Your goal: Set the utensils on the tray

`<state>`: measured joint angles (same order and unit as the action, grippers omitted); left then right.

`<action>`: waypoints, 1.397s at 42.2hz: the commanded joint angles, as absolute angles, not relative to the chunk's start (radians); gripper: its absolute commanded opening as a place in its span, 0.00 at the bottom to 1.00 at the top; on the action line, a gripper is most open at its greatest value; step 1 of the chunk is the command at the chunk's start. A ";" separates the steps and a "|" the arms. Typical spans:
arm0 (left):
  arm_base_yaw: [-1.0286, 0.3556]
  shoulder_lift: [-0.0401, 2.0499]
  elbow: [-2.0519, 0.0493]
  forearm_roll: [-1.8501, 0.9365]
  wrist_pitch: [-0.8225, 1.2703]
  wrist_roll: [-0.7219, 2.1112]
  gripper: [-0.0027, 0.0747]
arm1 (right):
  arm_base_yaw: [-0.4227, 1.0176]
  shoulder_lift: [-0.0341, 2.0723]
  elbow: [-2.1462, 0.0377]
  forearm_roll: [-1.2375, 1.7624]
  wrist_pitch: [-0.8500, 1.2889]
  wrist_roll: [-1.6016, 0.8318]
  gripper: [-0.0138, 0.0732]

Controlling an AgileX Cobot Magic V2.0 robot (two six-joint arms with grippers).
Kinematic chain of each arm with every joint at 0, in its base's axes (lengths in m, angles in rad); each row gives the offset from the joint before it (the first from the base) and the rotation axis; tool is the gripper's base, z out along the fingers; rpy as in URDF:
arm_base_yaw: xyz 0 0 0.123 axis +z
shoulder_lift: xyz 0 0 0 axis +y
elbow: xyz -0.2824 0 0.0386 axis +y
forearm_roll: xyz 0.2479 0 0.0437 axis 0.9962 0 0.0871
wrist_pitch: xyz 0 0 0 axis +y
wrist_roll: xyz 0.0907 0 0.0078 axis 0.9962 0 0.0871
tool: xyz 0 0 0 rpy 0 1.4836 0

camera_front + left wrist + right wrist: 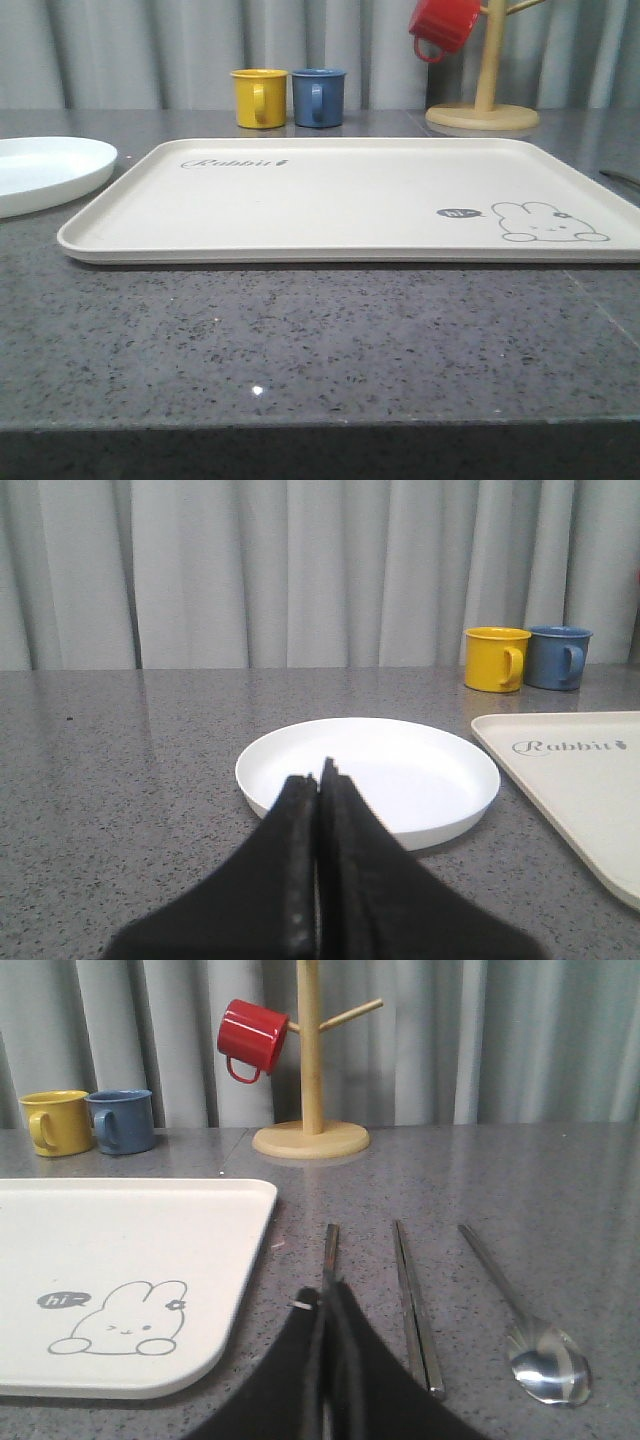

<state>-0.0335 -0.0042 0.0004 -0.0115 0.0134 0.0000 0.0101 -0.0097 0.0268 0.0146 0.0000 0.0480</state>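
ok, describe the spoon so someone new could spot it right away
Start at the cream tray with the rabbit drawing. On the grey counter beside the edge nearest the rabbit lie three metal pieces side by side. The spoon is the one farthest from the tray, past the chopsticks, and the only one ending in a rounded shiny bowl.
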 commanded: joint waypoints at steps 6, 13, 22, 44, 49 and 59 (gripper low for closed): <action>-0.031 -0.026 0.015 -0.014 -0.082 0.000 0.01 | 0.010 -0.025 0.026 0.006 -0.092 0.043 0.03; -0.031 -0.026 -0.019 -0.014 -0.123 0.000 0.01 | 0.010 -0.025 -0.024 0.016 -0.078 0.043 0.03; -0.031 -0.005 -0.255 -0.010 0.000 0.000 0.01 | 0.010 0.004 -0.294 0.018 0.175 0.043 0.03; -0.031 0.404 -0.732 -0.012 0.532 0.000 0.01 | 0.010 0.427 -0.708 0.018 0.611 0.043 0.03; -0.031 0.451 -0.730 -0.012 0.551 0.000 0.01 | 0.010 0.484 -0.708 0.018 0.624 0.043 0.03; -0.031 0.511 -0.730 -0.014 0.552 0.000 0.01 | 0.010 0.564 -0.708 0.018 0.663 0.043 0.03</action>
<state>-0.0335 0.4891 -0.6982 -0.0069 0.6260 0.0000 0.0101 0.5338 -0.6750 0.0178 0.7081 0.0480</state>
